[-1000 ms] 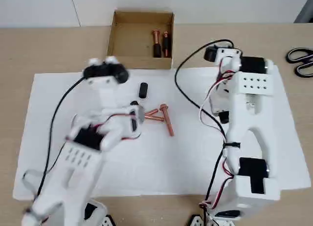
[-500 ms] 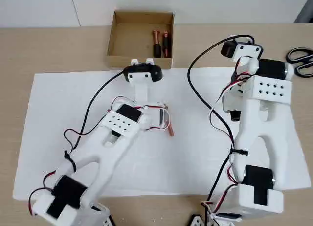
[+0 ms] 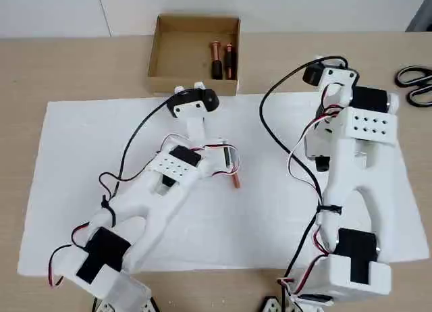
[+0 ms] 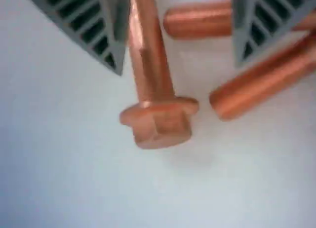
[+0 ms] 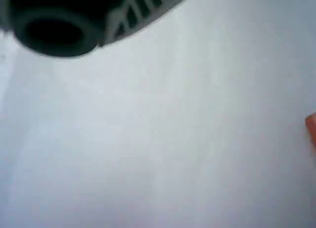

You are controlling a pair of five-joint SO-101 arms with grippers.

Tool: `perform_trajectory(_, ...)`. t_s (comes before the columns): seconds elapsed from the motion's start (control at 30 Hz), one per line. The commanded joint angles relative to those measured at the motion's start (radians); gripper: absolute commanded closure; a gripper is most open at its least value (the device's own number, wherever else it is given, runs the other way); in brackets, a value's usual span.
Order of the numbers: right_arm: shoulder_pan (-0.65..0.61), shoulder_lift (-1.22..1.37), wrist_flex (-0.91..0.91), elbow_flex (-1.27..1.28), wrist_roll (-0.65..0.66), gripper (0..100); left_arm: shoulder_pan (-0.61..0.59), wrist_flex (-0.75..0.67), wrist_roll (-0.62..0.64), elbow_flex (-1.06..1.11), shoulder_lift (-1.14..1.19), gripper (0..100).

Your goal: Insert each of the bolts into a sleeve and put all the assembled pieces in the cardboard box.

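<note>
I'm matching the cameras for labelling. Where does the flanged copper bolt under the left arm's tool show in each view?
High view: a copper bolt end juts out beside the left arm, mid-sheet; likely the same bolt, not certain.
Left wrist view: the flanged bolt lies between the fingers of the open left tool.
Right wrist view: a copper sliver, too little to identify.
Shared landmark: the white sheet.

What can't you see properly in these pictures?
- High view: the left arm hides the loose bolts except one tip.
- High view: the scissors are cut off by the picture edge.
- Right wrist view: the black sleeve is blurred and cut by the edge; whether it is gripped cannot be told.
</note>
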Motion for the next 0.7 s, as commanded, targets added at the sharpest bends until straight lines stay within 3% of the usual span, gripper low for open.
perform_trajectory(0.0,0.005,-0.054,-0.012,-0.003,-0.012,99.4,0.032,-0.046,0.009,-0.042,-0.003,86)
perform_trajectory(0.67,0.005,-0.054,-0.004,-0.003,-0.012,99.4,0.054,-0.087,0.012,-0.067,0.074,86)
